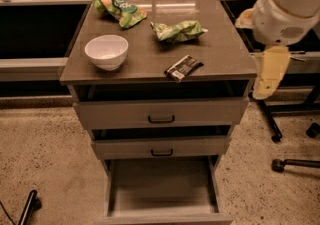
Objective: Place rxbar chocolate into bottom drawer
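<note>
The rxbar chocolate point(183, 67), a flat black bar with white lettering, lies on the brown cabinet top point(150, 44) near its front edge, right of centre. The bottom drawer point(162, 189) is pulled out below, its plain grey inside showing nothing in it. My gripper point(269, 73) hangs cream-coloured under the white arm point(282, 11), off the right edge of the cabinet. It is to the right of the bar, higher than the cabinet top, and touches nothing.
A white bowl point(106, 51) stands at the front left of the top. Two green snack bags point(120, 10) point(178, 30) lie further back. The two upper drawers point(161, 114) point(161, 146) sit slightly open. Chair casters point(295, 164) stand on the floor at the right.
</note>
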You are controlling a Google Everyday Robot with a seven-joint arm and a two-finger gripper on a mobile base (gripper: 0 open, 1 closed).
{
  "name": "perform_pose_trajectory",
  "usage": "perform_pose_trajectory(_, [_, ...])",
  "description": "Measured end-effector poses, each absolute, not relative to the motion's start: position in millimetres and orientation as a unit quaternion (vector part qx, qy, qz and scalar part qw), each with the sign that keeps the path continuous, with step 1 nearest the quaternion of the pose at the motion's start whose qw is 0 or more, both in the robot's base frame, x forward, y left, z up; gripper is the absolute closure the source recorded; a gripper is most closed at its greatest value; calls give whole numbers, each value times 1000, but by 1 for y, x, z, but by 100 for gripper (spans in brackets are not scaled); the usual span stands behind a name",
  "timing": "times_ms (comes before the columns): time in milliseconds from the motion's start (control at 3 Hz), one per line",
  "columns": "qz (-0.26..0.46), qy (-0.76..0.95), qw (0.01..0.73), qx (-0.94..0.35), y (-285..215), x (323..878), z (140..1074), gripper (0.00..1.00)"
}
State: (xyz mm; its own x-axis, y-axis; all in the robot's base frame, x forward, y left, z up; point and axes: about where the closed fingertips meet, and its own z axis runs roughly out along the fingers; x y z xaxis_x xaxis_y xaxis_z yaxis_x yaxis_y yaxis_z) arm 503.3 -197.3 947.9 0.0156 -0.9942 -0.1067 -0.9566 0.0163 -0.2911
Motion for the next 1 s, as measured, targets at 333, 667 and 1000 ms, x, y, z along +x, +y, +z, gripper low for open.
perform_pose_trajectory(333, [-70,626,166,-759,-178,527,930,0])
perform_pose_trajectory(667, [-80,593,169,-783,-176,529,932,0])
perform_pose_trajectory(1000, [-80,594,167,-783,-176,528,932,0])
